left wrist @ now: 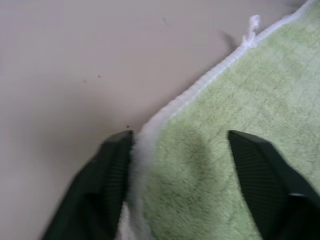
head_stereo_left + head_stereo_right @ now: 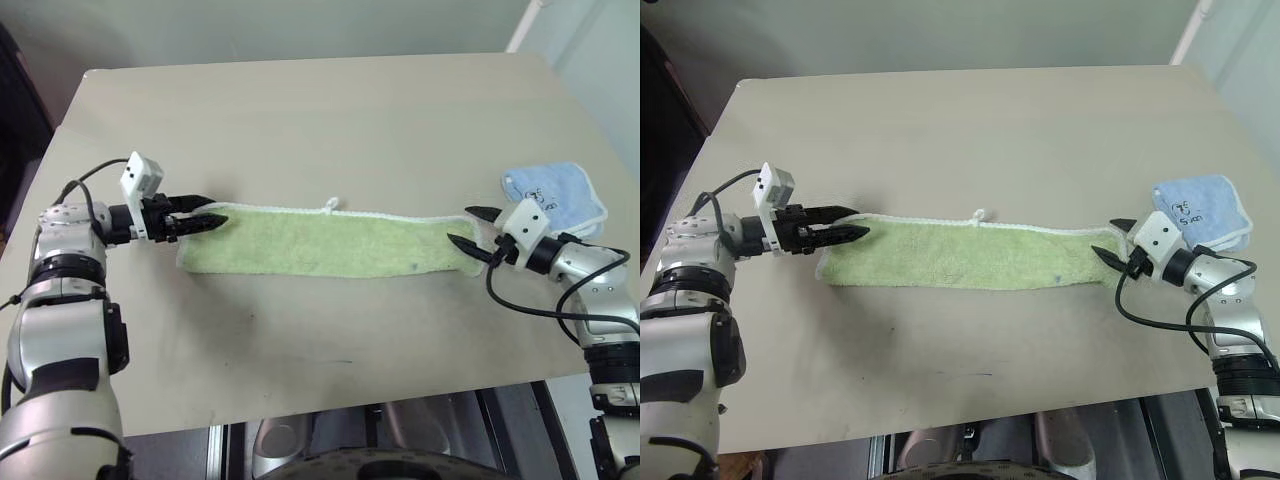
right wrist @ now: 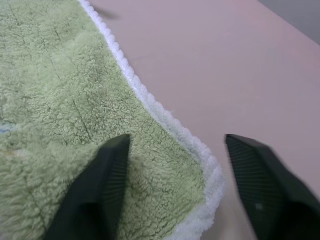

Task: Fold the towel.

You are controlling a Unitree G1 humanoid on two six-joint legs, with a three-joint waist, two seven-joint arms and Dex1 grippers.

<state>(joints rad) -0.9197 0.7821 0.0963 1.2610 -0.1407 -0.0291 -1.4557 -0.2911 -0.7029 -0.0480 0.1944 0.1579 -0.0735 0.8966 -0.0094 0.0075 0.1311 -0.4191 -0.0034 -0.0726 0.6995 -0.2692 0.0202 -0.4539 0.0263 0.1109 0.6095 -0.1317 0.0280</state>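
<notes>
Both grippers, left gripper [image 2: 207, 212] and right gripper [image 2: 473, 228], stand wide, holding nothing, at the ends of the towel [image 2: 330, 243]. It lies as one long strip, so the lengthwise fold looks done. Next probably calls for pinching one end and carrying it across.

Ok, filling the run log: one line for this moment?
towel: long strip, flat on table | left gripper: open, at its end | right gripper: open, at other end

Spread end effector [image 3: 172, 185], towel [image 3: 60, 115] corner between
</notes>
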